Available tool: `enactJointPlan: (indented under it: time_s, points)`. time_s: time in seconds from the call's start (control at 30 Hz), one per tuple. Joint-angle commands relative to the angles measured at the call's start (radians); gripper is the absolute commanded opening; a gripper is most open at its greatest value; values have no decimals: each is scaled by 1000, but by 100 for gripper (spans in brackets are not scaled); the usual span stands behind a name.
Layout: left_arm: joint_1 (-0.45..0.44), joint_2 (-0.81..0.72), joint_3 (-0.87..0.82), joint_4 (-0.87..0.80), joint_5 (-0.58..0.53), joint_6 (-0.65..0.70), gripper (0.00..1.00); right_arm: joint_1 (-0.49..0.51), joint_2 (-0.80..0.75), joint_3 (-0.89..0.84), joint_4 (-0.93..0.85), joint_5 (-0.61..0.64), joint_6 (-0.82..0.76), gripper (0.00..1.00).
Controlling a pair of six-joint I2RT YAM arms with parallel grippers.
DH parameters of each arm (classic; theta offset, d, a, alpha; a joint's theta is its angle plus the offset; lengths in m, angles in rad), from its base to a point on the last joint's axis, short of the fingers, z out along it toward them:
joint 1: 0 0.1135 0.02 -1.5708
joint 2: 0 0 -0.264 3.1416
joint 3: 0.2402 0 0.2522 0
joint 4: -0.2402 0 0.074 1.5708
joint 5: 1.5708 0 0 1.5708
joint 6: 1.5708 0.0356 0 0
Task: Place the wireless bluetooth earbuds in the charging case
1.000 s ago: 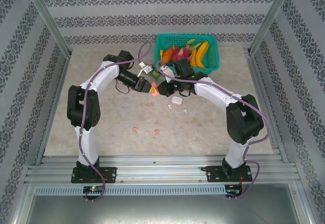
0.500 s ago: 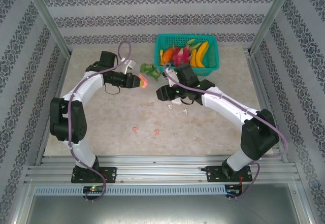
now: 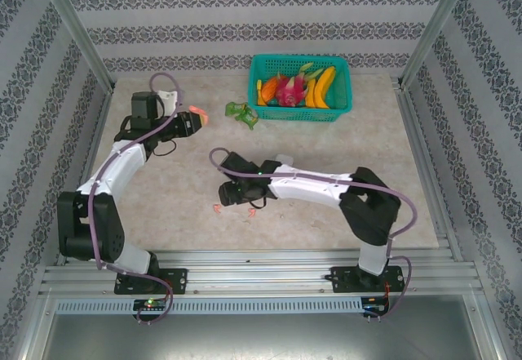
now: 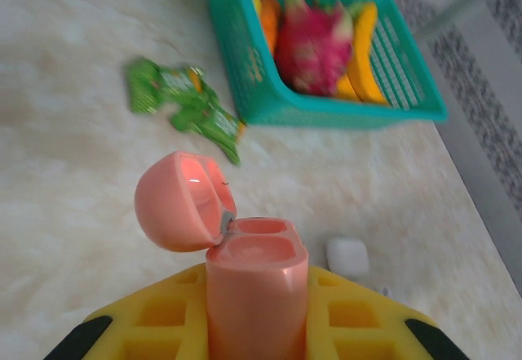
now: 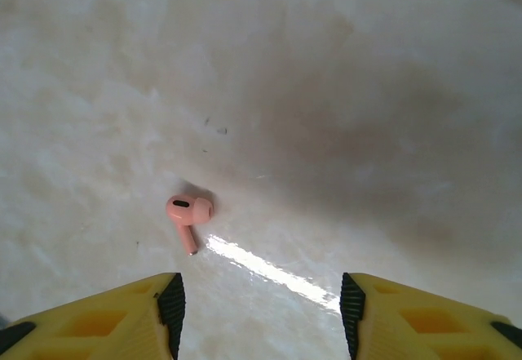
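Right end effector standing open, fingers well parted with nothing between them, poised low over the bare counter. Just ahead of it, off the centre line toward the finger on the left of the wrist view, lies one salmon-pink earbud, flat on the counter and touching neither finger. Long axis running roughly fore and aft from the end effector: rounded head on the far side, stem pointing back toward the fingertips and tilted only a little. Hence, as a judgement, close to square with the closing line, so that the fingers would shut across the stem rather than along it. Calls first for a short move forward and sideways toward that same finger, to bring the bud between the tips, then a drop. Seen from above, right end effector with a pink bud just beside it and a second pink bud near, back by its wrist. Cannot tell for certain which of the two fills the wrist view, though probably the first. Left end effector well apart from both buds, clamped on the salmon-pink charging case, lid swung open, both wells apparently empty. Right arm plainly the nearer for the pick.
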Motion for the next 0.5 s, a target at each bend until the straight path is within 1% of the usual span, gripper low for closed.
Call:
enactJointPlan:
  time_s: [0.0, 0.2, 0.47]
  points:
    - [24, -46, -9, 157, -94, -80, 0, 40, 73, 86, -60, 83, 93, 57]
    - [56, -51, -27, 191, -119, -108, 0, 79, 178, 184, -87, 83, 117, 59]
    - [100, -70, -63, 228, -119, -134, 0, 94, 266, 288, -158, 121, 127, 57]
